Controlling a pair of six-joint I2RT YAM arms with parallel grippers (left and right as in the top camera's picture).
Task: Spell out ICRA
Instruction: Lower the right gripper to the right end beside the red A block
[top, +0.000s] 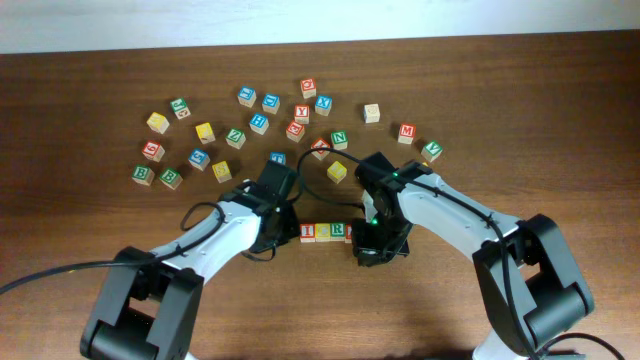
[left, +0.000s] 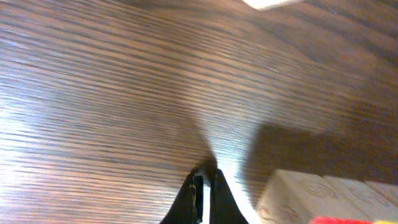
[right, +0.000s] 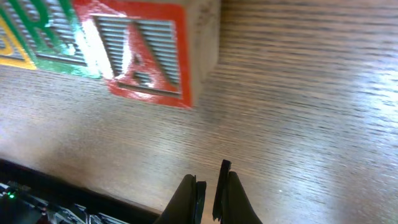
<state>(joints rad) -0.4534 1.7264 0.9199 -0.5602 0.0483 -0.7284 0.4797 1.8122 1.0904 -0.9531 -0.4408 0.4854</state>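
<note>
Left gripper (left: 204, 186): closed, empty, tips low over bare tabletop (top: 560, 120). The I cube (left: 298, 196) sits just to its right, not touching; only the pale side and a strip of the red top show in the left wrist view.

Right gripper (right: 210, 186): closed, holding nothing. The A cube (right: 146, 53) is ahead and to its left, apart from the fingers, red face up. The R cube (right: 53, 37) is touching the A cube on the far side from the gripper. Past it is a yellow sliver of the C cube (right: 9, 50), cut off by the frame edge.

Overhead: the four cubes form one tight row (top: 325, 232) between the two grippers, left gripper at the I end and right gripper at the A end. The right arm partly covers the A end.

Loose letter cubes (top: 258, 123) are scattered beyond both grippers, well apart from the row. The nearest is a yellow cube (top: 337, 171), between the two wrists. Nothing lies between either gripper and the row.
</note>
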